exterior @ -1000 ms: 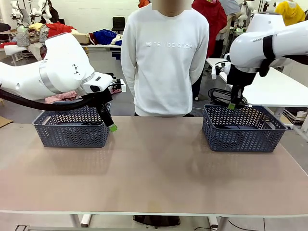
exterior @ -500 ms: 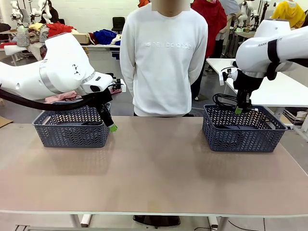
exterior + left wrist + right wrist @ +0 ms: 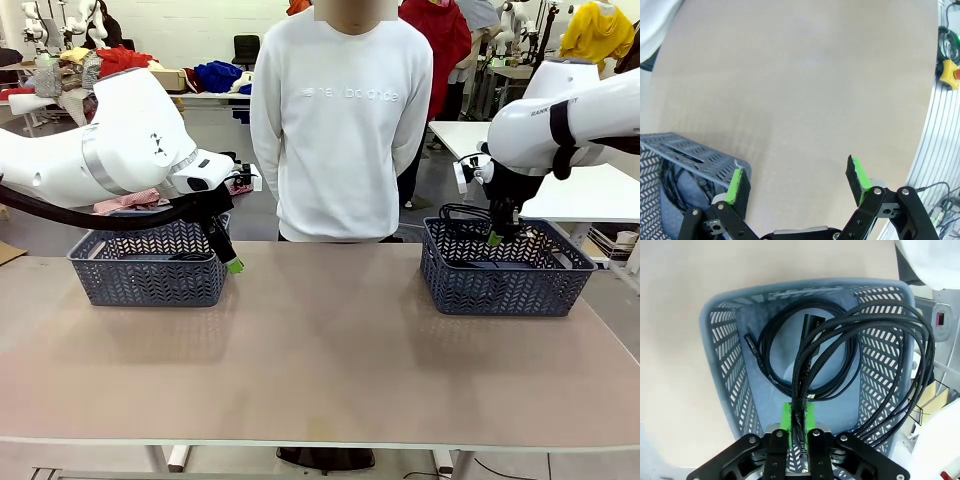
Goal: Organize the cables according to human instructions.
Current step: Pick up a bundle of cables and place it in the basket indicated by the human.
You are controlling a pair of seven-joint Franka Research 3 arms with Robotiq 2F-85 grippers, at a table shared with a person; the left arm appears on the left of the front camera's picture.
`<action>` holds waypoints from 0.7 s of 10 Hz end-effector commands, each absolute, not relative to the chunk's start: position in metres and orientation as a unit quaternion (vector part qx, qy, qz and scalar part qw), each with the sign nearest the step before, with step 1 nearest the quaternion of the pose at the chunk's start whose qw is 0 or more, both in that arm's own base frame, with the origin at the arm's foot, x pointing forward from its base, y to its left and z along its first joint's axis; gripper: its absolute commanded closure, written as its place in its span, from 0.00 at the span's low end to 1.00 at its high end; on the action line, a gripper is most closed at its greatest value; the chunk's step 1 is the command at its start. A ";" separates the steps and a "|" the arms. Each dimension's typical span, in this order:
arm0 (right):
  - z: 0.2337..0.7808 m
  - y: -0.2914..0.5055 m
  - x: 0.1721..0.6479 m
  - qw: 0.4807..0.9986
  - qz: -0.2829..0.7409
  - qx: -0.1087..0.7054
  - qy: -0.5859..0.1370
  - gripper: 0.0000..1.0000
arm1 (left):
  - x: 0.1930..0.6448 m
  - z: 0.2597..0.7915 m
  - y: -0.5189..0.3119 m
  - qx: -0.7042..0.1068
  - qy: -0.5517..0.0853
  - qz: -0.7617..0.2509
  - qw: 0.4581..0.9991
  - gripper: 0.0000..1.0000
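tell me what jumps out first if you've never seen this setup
The right gripper is shut on a bundle of black cable, holding it over the right basket, where another coiled cable already lies on the bottom. The left gripper hangs open and empty beside the left basket. A person in a white sweatshirt stands at the table's far side.

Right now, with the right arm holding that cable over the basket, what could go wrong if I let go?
1. The right gripper pinches the held cable at one spot, and its loops spread toward the right basket's rim, so they may drape over the wall.
2. It could tangle with the cable already inside.
3. The open left gripper sits near the left basket; moving could nudge it.
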State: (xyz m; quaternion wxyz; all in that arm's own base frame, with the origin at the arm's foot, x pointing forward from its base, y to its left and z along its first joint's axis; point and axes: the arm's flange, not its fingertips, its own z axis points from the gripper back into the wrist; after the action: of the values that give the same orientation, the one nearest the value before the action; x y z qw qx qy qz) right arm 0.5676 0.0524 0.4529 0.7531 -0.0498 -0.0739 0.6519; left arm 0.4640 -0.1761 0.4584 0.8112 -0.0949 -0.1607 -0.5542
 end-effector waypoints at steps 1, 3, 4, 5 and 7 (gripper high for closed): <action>0.446 0.041 0.566 0.741 0.663 -0.056 -0.090 1.00 | 0.465 0.459 -0.174 -0.095 -0.159 -0.555 0.811 0.00; 0.443 0.038 0.566 0.746 0.660 -0.046 -0.078 1.00 | 0.465 0.459 -0.174 -0.095 -0.159 -0.555 0.811 0.00; 0.442 0.038 0.567 0.747 0.660 -0.051 -0.067 0.70 | 0.465 0.459 -0.174 -0.095 -0.159 -0.555 0.811 0.00; 0.441 0.038 0.568 0.749 0.657 -0.051 -0.064 0.70 | 0.465 0.459 -0.174 -0.095 -0.159 -0.555 0.811 0.00; 0.441 0.038 0.569 0.754 0.652 -0.050 -0.063 0.66 | 0.465 0.459 -0.174 -0.095 -0.159 -0.555 0.811 0.00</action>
State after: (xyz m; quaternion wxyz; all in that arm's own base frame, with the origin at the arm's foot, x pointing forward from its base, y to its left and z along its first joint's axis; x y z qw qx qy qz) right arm 0.5692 0.0430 0.4401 0.7571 -0.0459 -0.0652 0.6484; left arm 0.4640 -0.1761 0.4584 0.8112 -0.0949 -0.1607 -0.5542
